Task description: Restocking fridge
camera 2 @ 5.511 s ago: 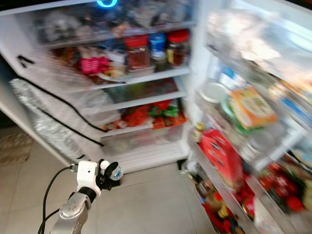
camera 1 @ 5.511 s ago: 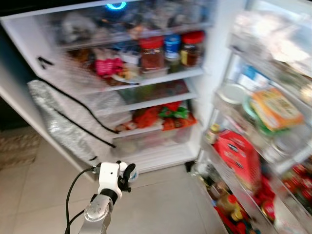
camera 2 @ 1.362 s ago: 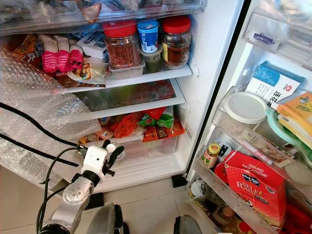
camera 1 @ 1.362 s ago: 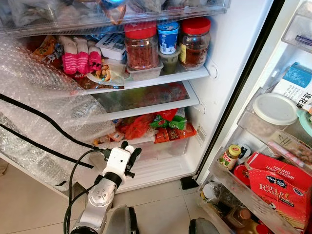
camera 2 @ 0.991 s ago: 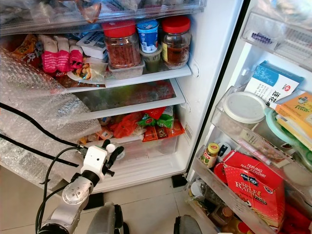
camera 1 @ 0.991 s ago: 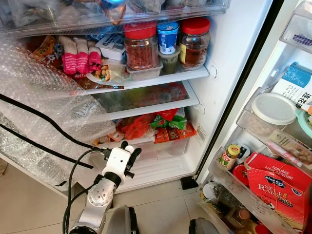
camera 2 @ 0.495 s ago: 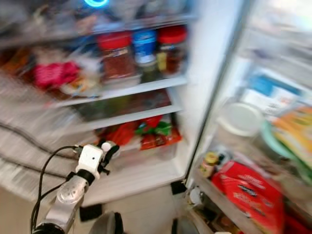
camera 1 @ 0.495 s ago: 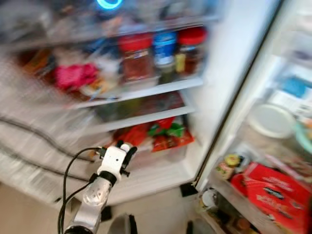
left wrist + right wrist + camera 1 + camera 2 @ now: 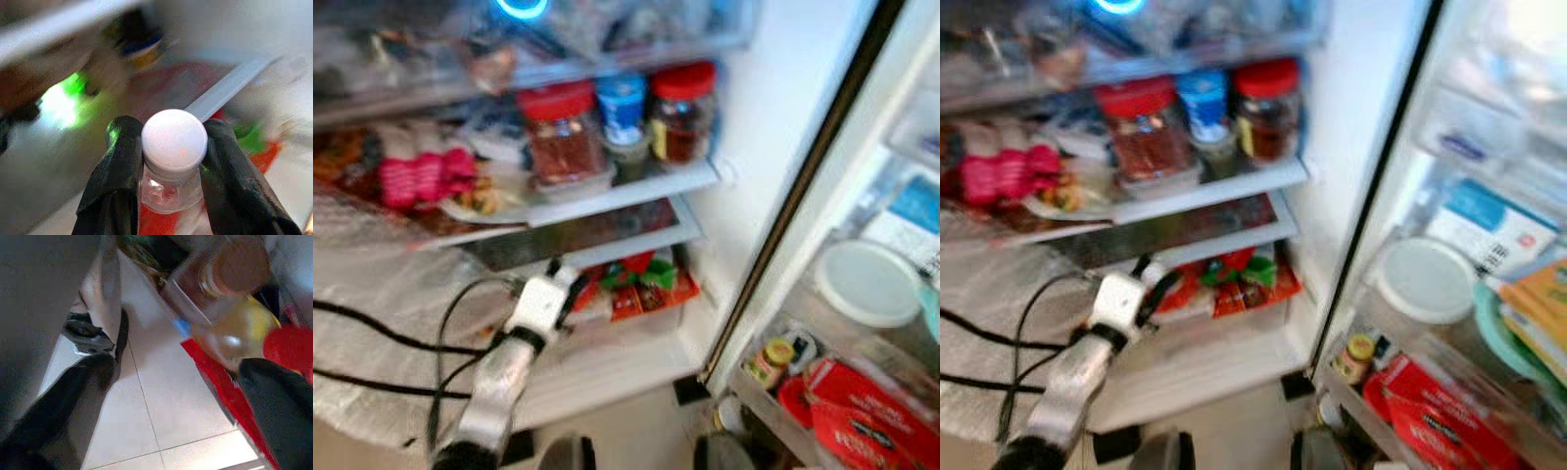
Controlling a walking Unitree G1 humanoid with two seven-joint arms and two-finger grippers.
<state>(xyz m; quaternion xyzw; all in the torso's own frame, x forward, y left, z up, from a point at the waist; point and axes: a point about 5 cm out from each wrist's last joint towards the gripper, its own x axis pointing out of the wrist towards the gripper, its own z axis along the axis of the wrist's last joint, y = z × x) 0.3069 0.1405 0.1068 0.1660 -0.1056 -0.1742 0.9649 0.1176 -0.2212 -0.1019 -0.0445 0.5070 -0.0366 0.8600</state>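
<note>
**Bottle at the crisper level, fridge door wide open**

While the head views are a bit blurry, the setup is easy enough to read. The left gripper is up in front of the fridge, right at the level of the lower drawer with the red and green packets, just under the glass shelf. It's pinching a small clear bottle by the neck, one black finger on each side, touching just below the white cap. There's something red behind the bottle, showing through it.

On the shelf above sit two red-lidded jars with a blue-topped tub between them, and pink packets off to the left. Bubble wrap with black cables hangs across the left side.

The right gripper hangs low over the tile floor, fingers spread wide apart, near a brown-capped bottle in the door's bottom rack. The door shelves also hold a white-lidded tub and a red box.
</note>
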